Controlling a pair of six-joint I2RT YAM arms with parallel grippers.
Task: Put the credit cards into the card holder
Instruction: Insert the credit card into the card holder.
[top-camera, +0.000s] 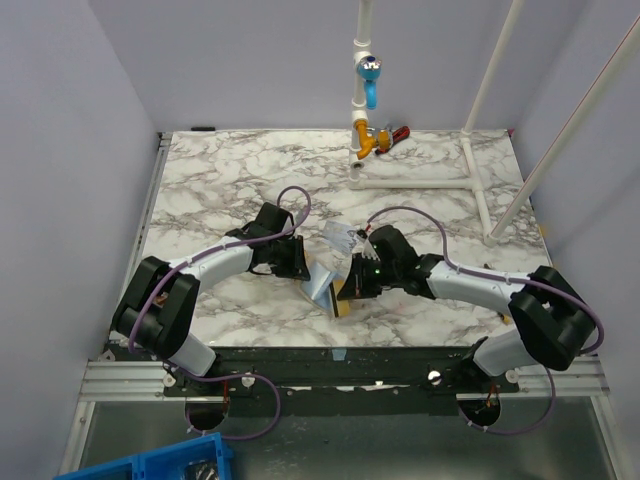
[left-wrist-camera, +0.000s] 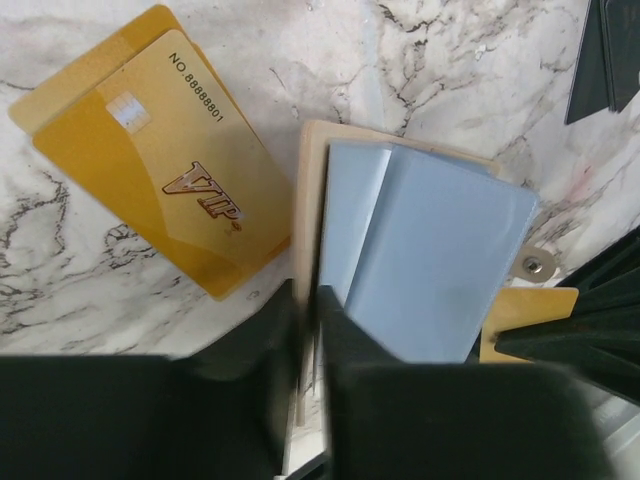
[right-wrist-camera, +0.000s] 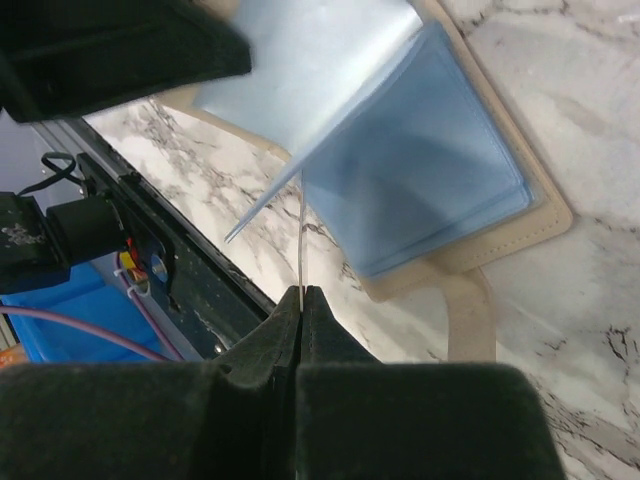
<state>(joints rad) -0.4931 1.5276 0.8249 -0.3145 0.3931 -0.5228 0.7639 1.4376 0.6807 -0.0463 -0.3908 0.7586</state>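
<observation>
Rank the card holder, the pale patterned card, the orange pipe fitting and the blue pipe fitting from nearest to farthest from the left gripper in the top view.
From the left gripper:
1. card holder, clamped at its fingertips.
2. pale patterned card, just beyond, mid-table.
3. orange pipe fitting, at the far edge.
4. blue pipe fitting, higher on the same pipe.

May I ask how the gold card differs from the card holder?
The gold card is one flat sheet on the marble table; the card holder lies open, sleeves fanned. The gold card is gold with VIP lettering; the card holder is beige-rimmed, light blue inside. Both are rectangular.
</observation>
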